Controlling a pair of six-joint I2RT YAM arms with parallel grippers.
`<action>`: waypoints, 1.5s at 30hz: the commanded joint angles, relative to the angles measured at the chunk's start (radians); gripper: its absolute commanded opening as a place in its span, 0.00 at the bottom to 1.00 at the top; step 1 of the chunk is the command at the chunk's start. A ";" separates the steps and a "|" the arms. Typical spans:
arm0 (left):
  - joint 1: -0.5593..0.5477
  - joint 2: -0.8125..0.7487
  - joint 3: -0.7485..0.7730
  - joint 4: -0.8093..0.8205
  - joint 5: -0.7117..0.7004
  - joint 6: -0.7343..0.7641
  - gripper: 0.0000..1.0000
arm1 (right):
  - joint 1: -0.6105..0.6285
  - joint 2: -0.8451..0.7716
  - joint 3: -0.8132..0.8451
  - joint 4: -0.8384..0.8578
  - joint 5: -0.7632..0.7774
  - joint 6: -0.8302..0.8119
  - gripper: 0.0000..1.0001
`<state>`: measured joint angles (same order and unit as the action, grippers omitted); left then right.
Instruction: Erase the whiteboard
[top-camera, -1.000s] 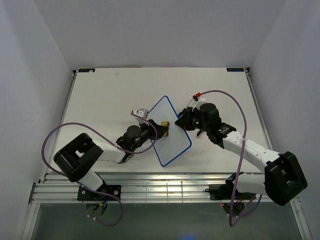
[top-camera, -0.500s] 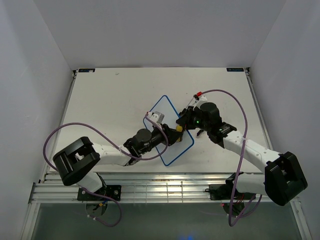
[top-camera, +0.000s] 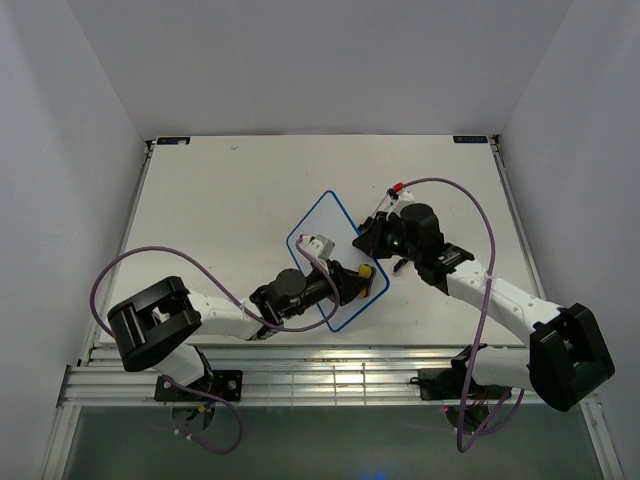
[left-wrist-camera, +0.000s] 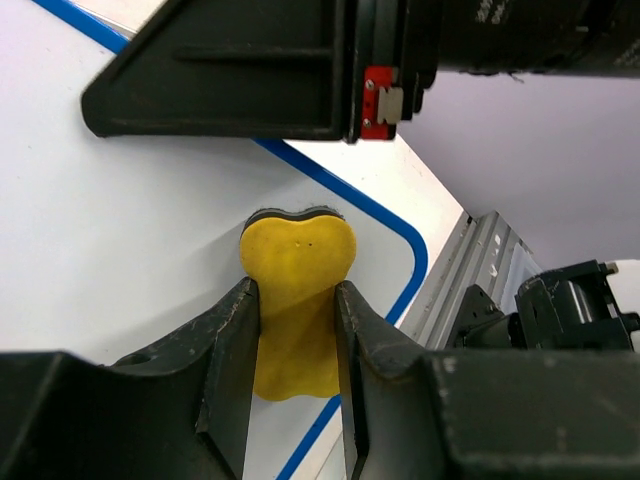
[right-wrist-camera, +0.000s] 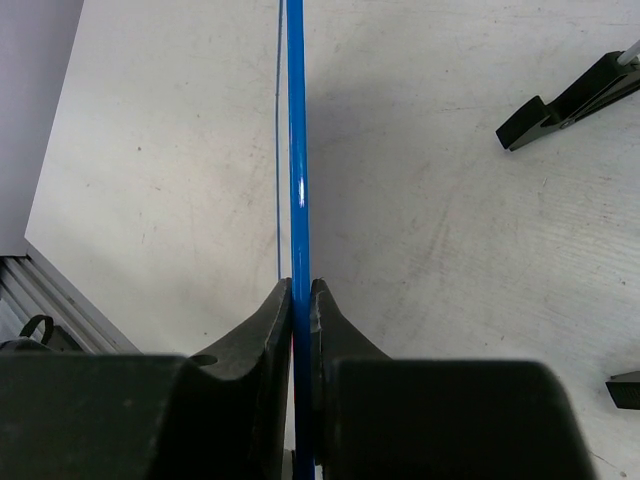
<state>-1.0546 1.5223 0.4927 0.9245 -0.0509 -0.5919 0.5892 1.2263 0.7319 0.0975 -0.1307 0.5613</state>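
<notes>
The whiteboard (top-camera: 322, 222), white with a thin blue frame, stands tilted at the table's middle; its visible face shows no scribbles. My left gripper (top-camera: 362, 272) is shut on the yellow peanut-shaped eraser (left-wrist-camera: 296, 262), which presses on the board near its lower right corner, close to the blue frame (left-wrist-camera: 400, 230). My right gripper (top-camera: 368, 240) is shut on the board's right edge. In the right wrist view the blue edge (right-wrist-camera: 295, 140) runs straight up from between the closed jaws.
Two black feet lie on the table in the right wrist view, one (right-wrist-camera: 570, 100) at upper right, another (right-wrist-camera: 625, 388) at the right edge. A metal rail (top-camera: 330, 375) runs along the table's near edge. White walls surround the table.
My left gripper has swept the eraser across the board from near its middle toward its lower right corner. The right gripper and board have stayed nearly still.
</notes>
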 joint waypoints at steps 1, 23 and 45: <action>-0.035 0.050 -0.039 -0.141 0.105 -0.002 0.02 | 0.020 0.002 0.072 0.051 -0.038 -0.026 0.08; 0.014 -0.154 -0.088 -0.436 -0.226 0.037 0.03 | 0.004 0.001 0.058 0.045 -0.041 -0.043 0.08; 0.245 -0.203 0.020 -1.178 -0.575 -0.408 0.23 | -0.009 0.094 0.294 -0.261 -0.018 -0.325 0.08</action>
<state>-0.8146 1.3083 0.4877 -0.1143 -0.5770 -0.9707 0.5835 1.3098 0.9306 -0.0711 -0.1822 0.3542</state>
